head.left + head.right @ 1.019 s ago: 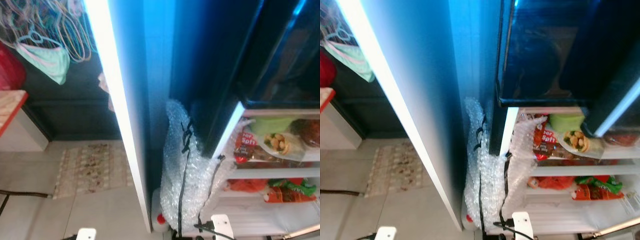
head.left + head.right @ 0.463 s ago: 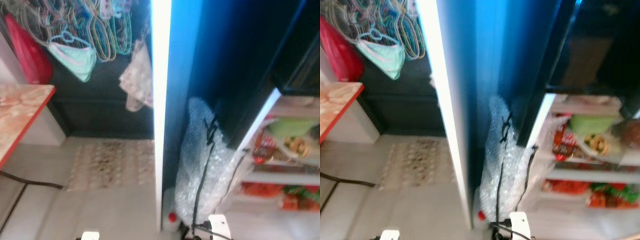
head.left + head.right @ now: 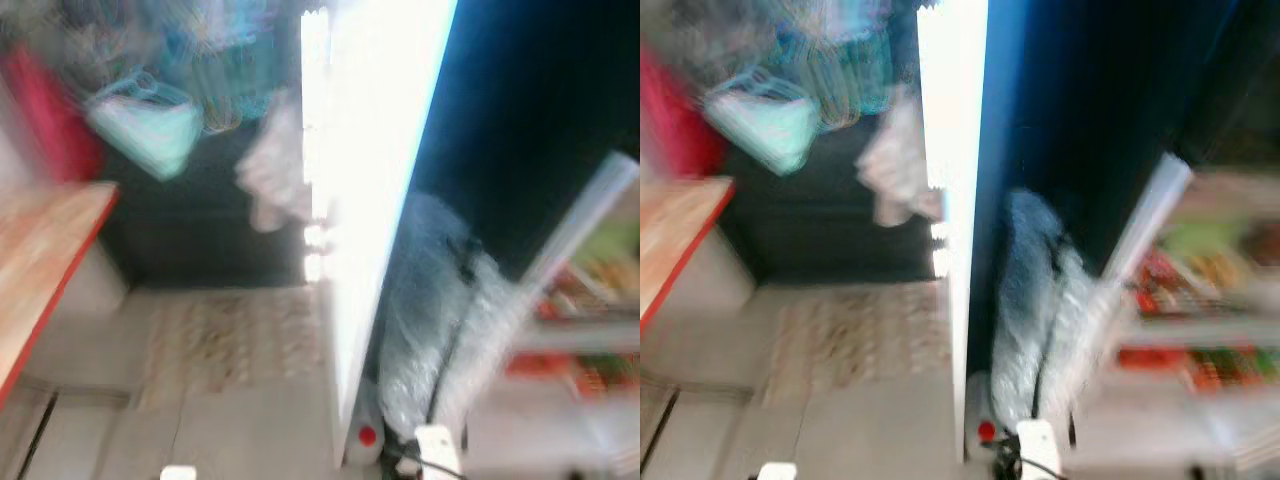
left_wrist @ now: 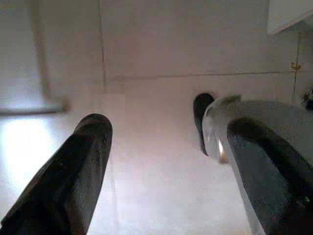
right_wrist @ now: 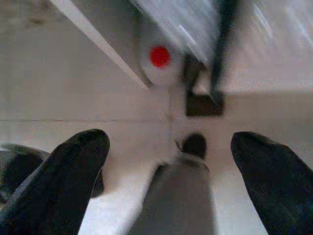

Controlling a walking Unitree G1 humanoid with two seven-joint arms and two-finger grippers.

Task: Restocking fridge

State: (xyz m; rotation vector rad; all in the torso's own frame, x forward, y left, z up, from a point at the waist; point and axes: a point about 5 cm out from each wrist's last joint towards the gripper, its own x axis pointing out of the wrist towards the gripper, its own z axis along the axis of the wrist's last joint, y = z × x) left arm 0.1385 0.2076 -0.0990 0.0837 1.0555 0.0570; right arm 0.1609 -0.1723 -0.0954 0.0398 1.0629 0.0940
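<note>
Although both head views are blurred, the fridge [image 3: 520,130] fills the right side, a white panel standing edge-on at the middle. Shelves [image 3: 1200,330] of colourful food packets show at far right. Left of the panel lie a patterned rug [image 3: 230,340] on the tiled floor [image 4: 156,49] and a red-edged table [image 3: 40,270]. Bubble wrap [image 3: 435,330] stands against the fridge's foot, just beside a small red-capped bottle [image 5: 159,56]. Both arms hang low: the left gripper [image 4: 166,166] and the right gripper [image 5: 171,176] point at the floor, fingers spread wide, holding nothing.
</note>
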